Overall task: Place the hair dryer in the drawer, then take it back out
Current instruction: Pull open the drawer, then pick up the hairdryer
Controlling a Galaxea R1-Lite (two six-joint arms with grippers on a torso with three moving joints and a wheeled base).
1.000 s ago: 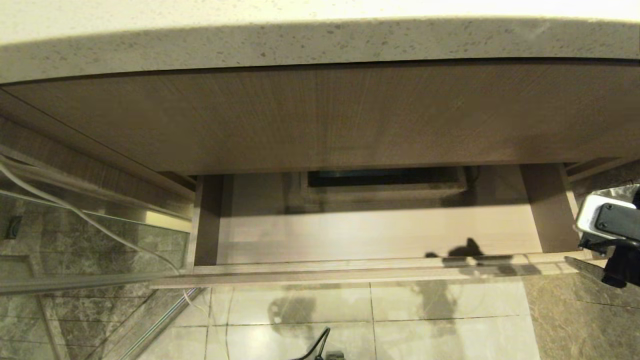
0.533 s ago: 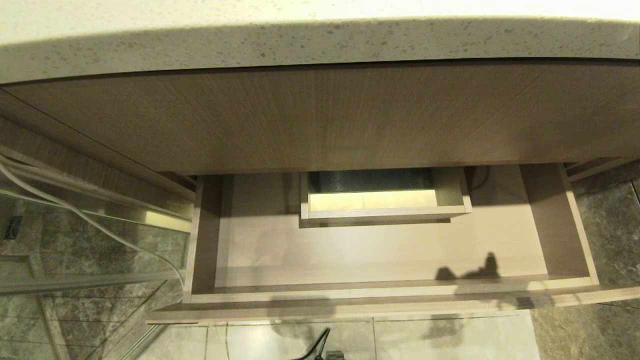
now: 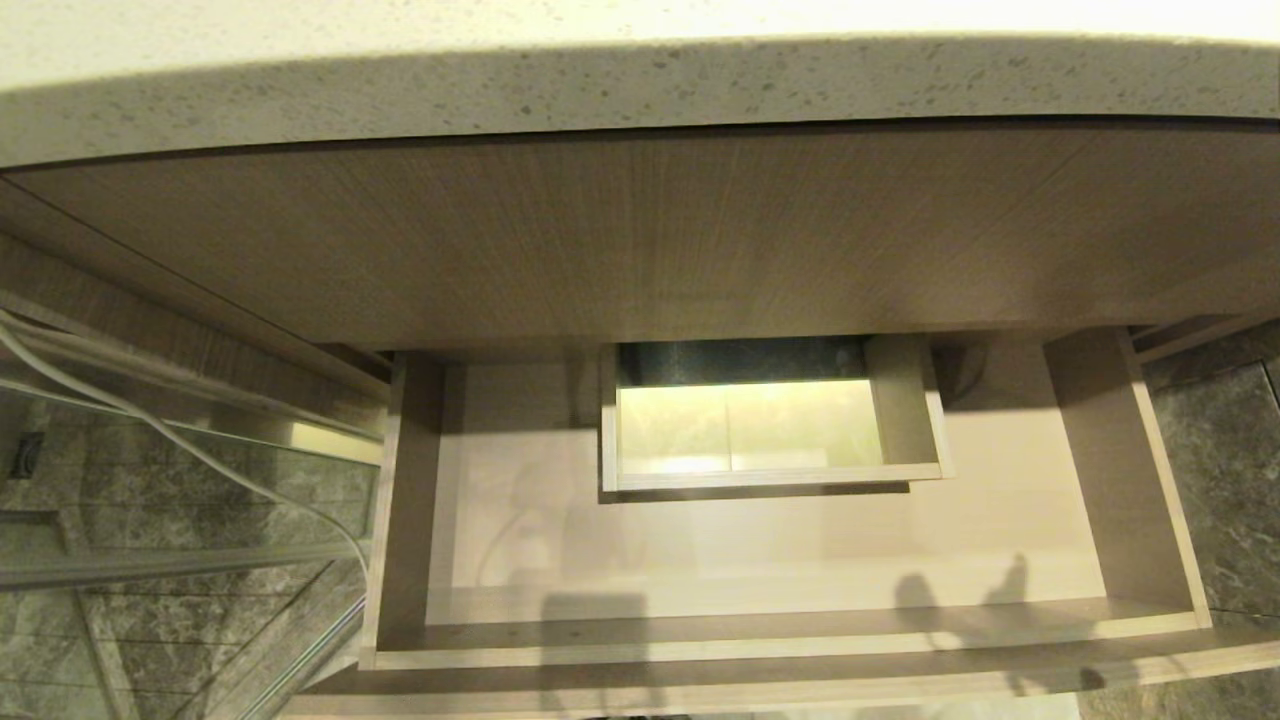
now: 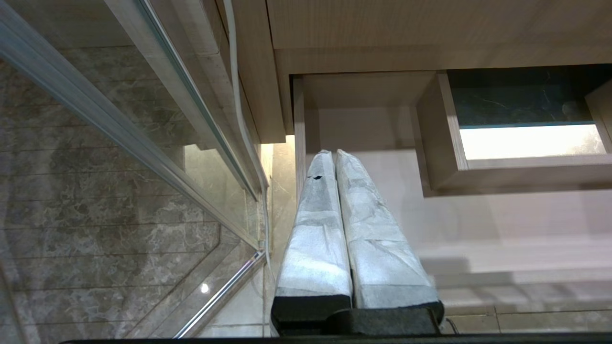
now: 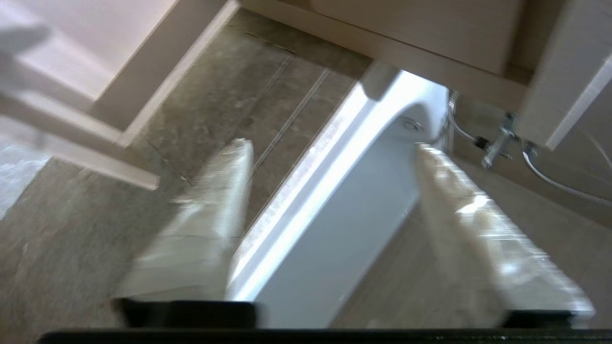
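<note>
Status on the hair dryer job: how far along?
Done: the wide light wood-grain drawer stands pulled out, its pale interior bare. In hand: nothing; the right claw is open and empty over the floor, and the left claw is shut beside the drawer. Left: no hair dryer in view, so stowing and retrieving remain.

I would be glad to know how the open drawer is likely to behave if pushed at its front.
The drawer looks like stiff wood panels, so it should not flex. Nothing lies in the part seen, so it probably slides lightly. Being wide, an off-centre push might skew it.
</note>
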